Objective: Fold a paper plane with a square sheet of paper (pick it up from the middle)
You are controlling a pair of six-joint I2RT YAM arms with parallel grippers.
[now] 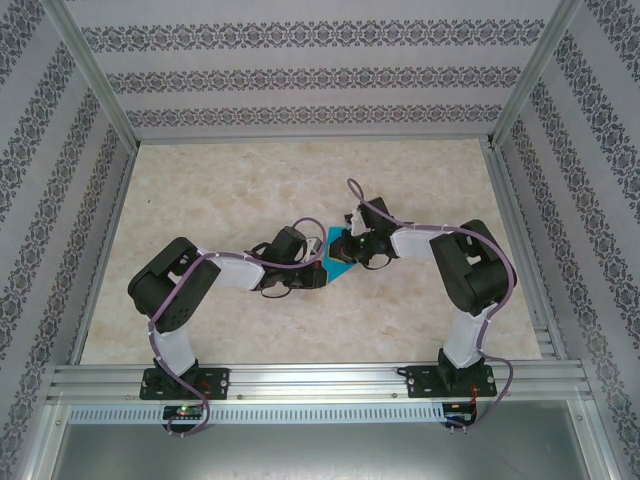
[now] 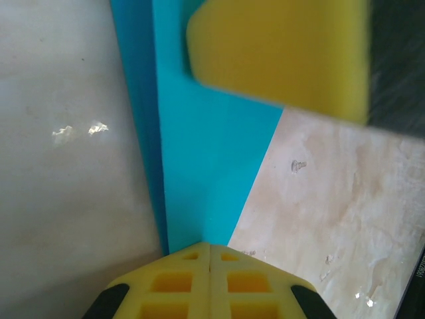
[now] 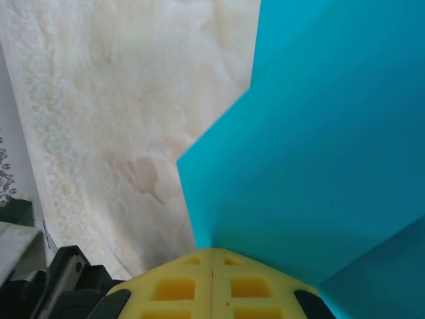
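Folded teal paper (image 1: 339,257) lies on the marbled table (image 1: 250,170)

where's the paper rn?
Top view: the paper is near the middle of the table, just right of centre, held between the left gripper and the right gripper, both shut on it.

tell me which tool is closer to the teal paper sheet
Neither left nor right: both are on it. The left tool pinches the square sheet of paper from its left side; the right tool pinches its right side.
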